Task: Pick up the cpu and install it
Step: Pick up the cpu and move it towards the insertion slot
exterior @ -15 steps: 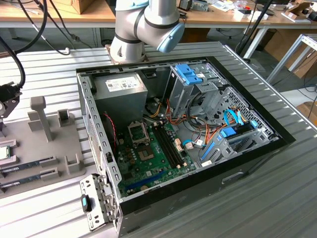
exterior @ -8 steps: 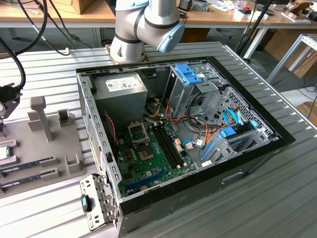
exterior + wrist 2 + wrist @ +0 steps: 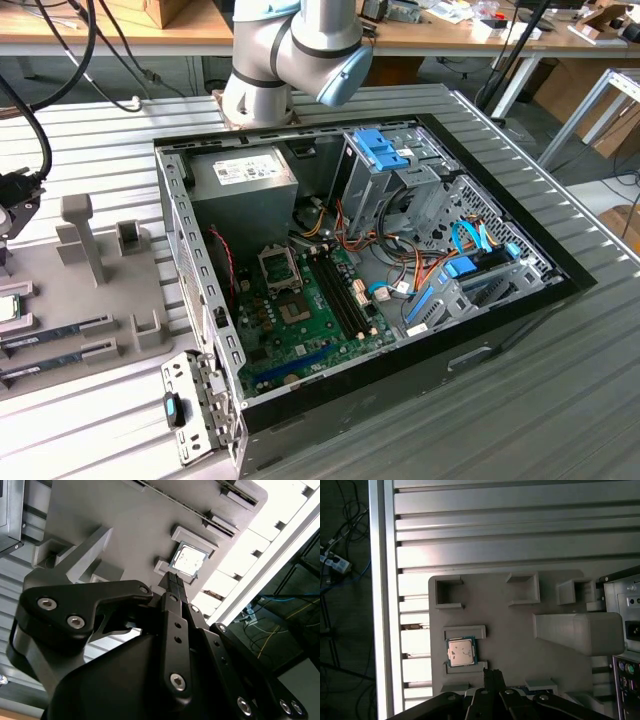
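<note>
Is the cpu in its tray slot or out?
In: the cpu lies flat between raised brackets on the grey tray.

Glossy metal-topped cpu (image 3: 460,653), matt grey plastic tray (image 3: 520,630), ribbed bare-metal table (image 3: 520,530)

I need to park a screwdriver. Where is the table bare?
Bare table slats lie beside the case at the exterior view's lower right, and between tray and arm base. Crowded: the tray, holding the cpu and memory sticks, and the case's inside.
</note>
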You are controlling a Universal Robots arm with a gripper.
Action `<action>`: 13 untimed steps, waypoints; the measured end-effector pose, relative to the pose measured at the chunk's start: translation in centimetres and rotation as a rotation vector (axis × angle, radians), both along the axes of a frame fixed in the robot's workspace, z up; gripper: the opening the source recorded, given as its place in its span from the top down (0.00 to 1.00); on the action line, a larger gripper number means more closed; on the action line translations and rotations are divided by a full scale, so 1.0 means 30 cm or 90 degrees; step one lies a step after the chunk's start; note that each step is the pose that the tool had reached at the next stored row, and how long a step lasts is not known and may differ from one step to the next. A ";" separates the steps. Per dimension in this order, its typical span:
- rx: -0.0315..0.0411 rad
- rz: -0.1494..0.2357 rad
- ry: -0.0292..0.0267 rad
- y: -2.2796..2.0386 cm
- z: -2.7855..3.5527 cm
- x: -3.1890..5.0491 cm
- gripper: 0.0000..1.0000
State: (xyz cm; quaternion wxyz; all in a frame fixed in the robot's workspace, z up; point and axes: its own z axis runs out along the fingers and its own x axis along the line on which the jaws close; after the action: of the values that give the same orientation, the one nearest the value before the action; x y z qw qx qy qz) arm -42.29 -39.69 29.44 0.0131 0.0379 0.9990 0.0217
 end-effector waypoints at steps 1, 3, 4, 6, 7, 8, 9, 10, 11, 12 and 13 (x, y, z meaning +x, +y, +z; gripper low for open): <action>0.0000 0.000 0.0000 0.000 0.000 0.000 0.83; 0.0000 0.000 0.0000 0.000 0.000 0.000 0.77; 0.0000 0.000 0.0000 0.000 0.000 0.000 0.64; 0.0000 0.000 0.0000 0.000 0.000 0.000 0.58; 0.0000 0.000 0.0000 0.000 0.000 0.000 0.58; 0.0000 0.000 0.0000 0.000 -0.001 0.000 0.58; 0.0000 0.000 0.0000 0.000 -0.001 0.000 0.58; 0.0000 0.000 0.0000 0.000 -0.001 0.000 0.57; 0.0000 0.000 0.0000 0.000 -0.001 0.000 0.57; 0.0000 0.000 0.0000 0.000 -0.001 0.000 0.45; 0.0000 0.000 0.0000 0.000 -0.001 0.000 0.45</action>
State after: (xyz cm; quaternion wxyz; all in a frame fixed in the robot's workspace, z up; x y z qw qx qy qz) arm -42.29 -39.69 29.41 0.0131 0.0379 0.9990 0.0217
